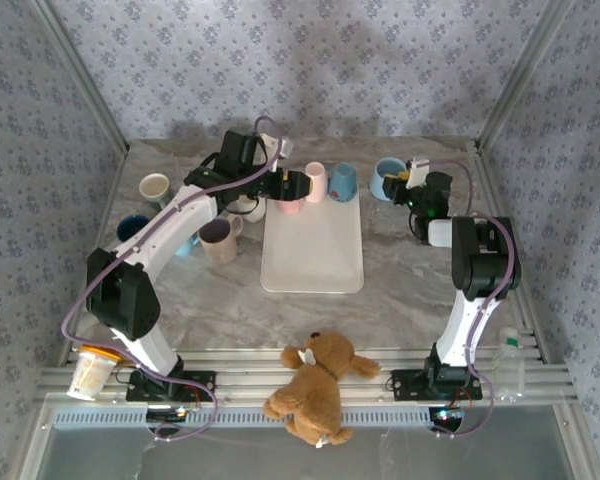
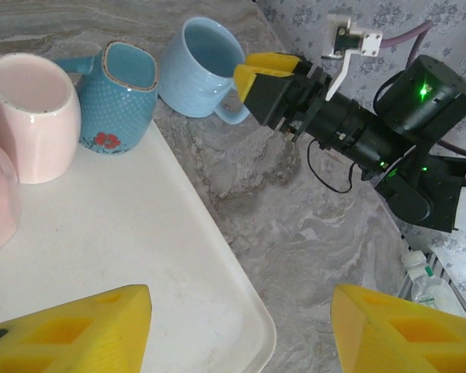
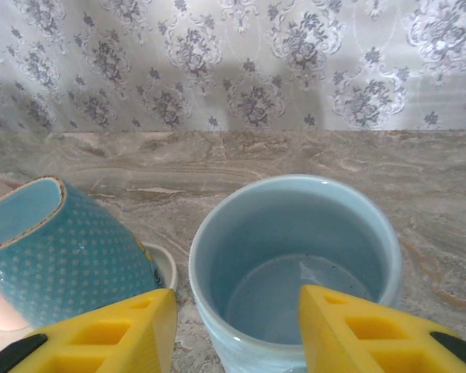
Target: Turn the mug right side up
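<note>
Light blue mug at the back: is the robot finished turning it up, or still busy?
Looks done: the light blue ceramic mug stands mouth up on the marble table. In hand: the right hand sits at its near side, fingers apart. Left: probably about to grip a mug.

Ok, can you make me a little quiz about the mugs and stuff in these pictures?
1. True or false: the light blue mug stands with its opening facing up.
2. Which toy is in the top view? A: a teddy bear. B: a toy car. C: a doll.
3. Fill in the word: the pink mug rests on the white ____.

Key: 1 true. 2 A. 3 tray.
</note>
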{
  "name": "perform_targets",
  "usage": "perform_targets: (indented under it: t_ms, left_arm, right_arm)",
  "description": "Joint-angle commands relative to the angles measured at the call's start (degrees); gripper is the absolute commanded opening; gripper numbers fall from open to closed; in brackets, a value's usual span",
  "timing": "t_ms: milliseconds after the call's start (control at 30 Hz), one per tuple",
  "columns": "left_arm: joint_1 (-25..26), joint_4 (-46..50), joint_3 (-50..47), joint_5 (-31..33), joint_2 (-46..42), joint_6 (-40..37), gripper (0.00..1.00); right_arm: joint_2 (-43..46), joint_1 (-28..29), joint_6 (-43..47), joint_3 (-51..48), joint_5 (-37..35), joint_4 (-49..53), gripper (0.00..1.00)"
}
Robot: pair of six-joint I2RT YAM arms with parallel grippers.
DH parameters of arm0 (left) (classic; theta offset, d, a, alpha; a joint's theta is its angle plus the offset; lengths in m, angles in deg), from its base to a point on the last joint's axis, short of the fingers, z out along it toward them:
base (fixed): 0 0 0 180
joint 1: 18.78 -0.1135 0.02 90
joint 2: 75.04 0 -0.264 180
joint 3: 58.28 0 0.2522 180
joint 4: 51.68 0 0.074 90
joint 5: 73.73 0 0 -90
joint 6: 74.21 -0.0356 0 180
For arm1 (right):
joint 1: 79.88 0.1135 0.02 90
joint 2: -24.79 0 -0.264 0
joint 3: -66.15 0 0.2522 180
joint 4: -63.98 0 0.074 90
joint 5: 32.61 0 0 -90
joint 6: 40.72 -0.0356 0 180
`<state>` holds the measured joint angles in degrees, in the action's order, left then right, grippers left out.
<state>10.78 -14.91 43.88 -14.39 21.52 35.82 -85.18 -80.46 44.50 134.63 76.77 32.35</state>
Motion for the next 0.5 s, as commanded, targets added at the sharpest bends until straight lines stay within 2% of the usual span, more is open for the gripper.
perform_targets:
  t_ms: [0,100,200,333,467]
  left_arm:
    - [-0.43,1.77,2.14,-0.55,0.09,-0.86,0.62]
    - [-0.38,4.92,3.26,1.38,0.46,-2.91,0.62]
    - [-0.42,9.47,5.03,6.28,0.98,-6.15,0.63]
    - [-0.36,15.47,8.36,12.84,2.49,-10.3,0.67]
    - [0.05,19.51,10.61,17.76,4.22,-14.2,0.72]
  right_arm:
    - [2.88,-0.46,-0.55,1.93,-3.79,3.96,0.46]
    - [4.35,-0.46,-0.22,0.34,-4.06,3.63,0.47]
    - [8.15,-0.24,0.39,-1.42,-5.19,4.73,0.57]
    - [16.06,0.91,3.27,-0.07,-10.7,19.52,0.62]
    - [23.55,1.05,1.73,1.49,-12.27,33.21,0.67]
